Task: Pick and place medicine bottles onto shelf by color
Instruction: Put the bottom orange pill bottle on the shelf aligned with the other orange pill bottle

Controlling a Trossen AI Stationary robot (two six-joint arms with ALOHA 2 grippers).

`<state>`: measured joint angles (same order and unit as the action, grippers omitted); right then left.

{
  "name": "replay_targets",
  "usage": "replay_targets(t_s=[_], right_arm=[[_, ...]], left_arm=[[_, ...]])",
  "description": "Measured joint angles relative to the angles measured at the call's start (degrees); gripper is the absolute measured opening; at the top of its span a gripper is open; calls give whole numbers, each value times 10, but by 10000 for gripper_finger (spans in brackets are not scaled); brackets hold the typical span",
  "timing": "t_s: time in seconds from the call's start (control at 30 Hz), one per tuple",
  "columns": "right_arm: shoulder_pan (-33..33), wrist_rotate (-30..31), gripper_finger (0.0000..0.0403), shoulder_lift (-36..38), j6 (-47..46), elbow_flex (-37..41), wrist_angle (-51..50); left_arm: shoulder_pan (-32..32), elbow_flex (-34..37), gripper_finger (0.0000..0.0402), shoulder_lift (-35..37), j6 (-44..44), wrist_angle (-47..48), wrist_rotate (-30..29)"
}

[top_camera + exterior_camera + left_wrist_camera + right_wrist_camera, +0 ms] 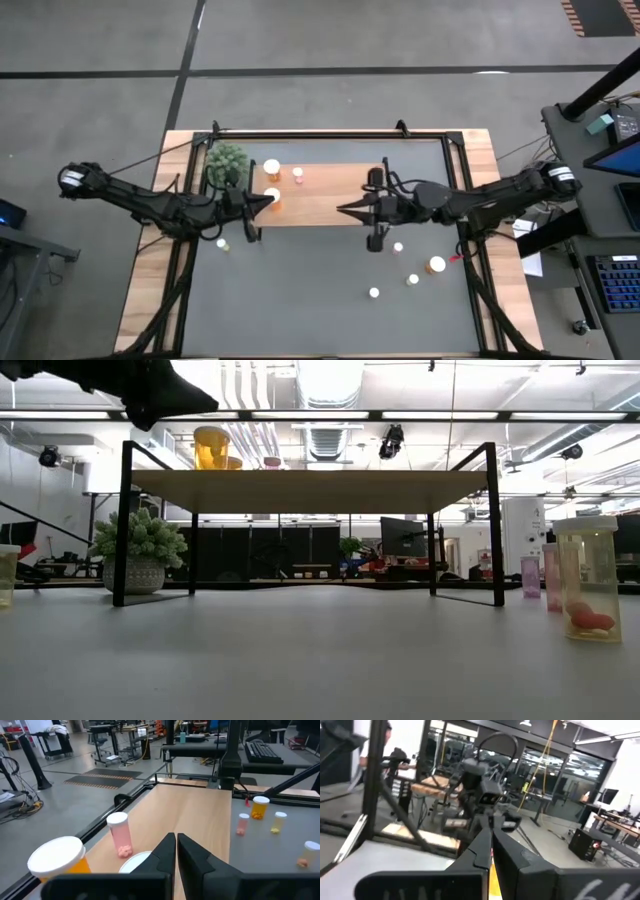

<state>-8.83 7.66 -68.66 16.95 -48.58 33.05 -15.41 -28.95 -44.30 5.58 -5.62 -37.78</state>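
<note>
The shelf (320, 195) is a light-wood board on black legs at the table's far middle. On its left part stand an orange bottle (271, 167), a pink bottle (120, 835) and a second orange bottle (272, 196). My left gripper (270, 200) is shut and hovers level just above that second bottle's white cap (136, 862); I see no contact. My right gripper (341, 210) is shut with nothing in it, over the shelf's middle and facing the left one. More bottles stand on the table: orange (437, 265), yellow (278, 821), pink (242, 824).
A green spiky plant ball (227, 163) in a pot stands at the shelf's left end, close behind my left arm. One small bottle (222, 243) stands on the table near the left arm, and several lie scattered at the near right (374, 293).
</note>
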Motion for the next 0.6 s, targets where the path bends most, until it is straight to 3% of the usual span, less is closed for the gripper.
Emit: replay_targets(t_s=[0.17,0.4,0.6], right_arm=[[32,-1,9,-71,-15,-96,-21],[73,-2,9,-192,-44,-260,-164],[98,-28,9,-284,-87,-337,-214]], left_arm=[[0,-7,0,13,-29,-1,-16],[0,14,0,66,-76,6,-16],[0,43,0,94,-77,5,-15]])
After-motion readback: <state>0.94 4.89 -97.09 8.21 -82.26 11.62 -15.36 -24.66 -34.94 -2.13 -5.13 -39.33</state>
